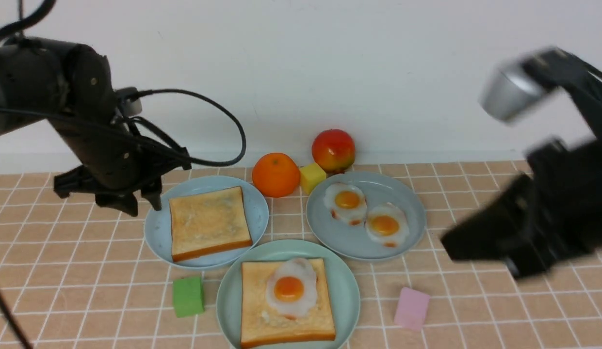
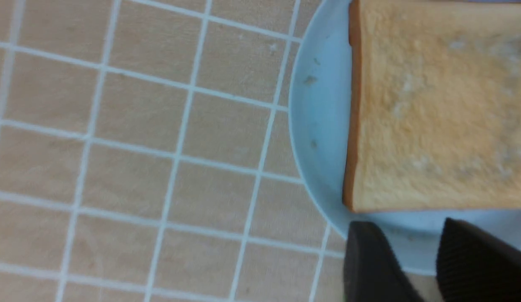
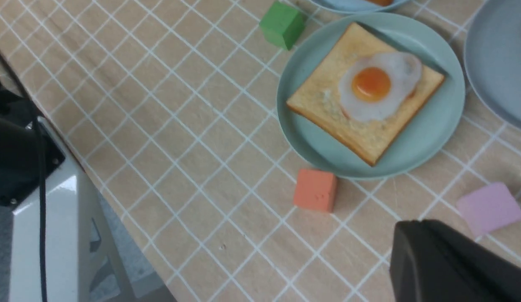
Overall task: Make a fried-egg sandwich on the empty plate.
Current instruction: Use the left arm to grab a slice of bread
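Only the right wrist view shows a salmon cube [image 3: 315, 189] just beside the mint-green plate [image 3: 428, 138], and the worktop's near edge; only the front view shows the orange [image 1: 276, 174], the apple [image 1: 333, 150] and the yellow cube [image 1: 312, 177] by the white wall [image 1: 330, 63]; the fried egg [image 1: 291, 288], glossy white with a wavy edge and orange yolk, lies flat on a toast slice [image 1: 262, 315] on that plate; a second toast slice [image 1: 208, 223] lies bare on the sky-blue plate [image 1: 157, 232]; two more eggs [image 1: 348, 201] sit on the grey-blue plate [image 1: 407, 213]; the left tool [image 1: 144, 208] hangs spread and empty at the sky-blue plate's left rim; the right tool [image 3: 411, 247], blurred in the front view, is pressed together on nothing, right of the plates; the worktop [image 1: 63, 271] is tan with a white grid
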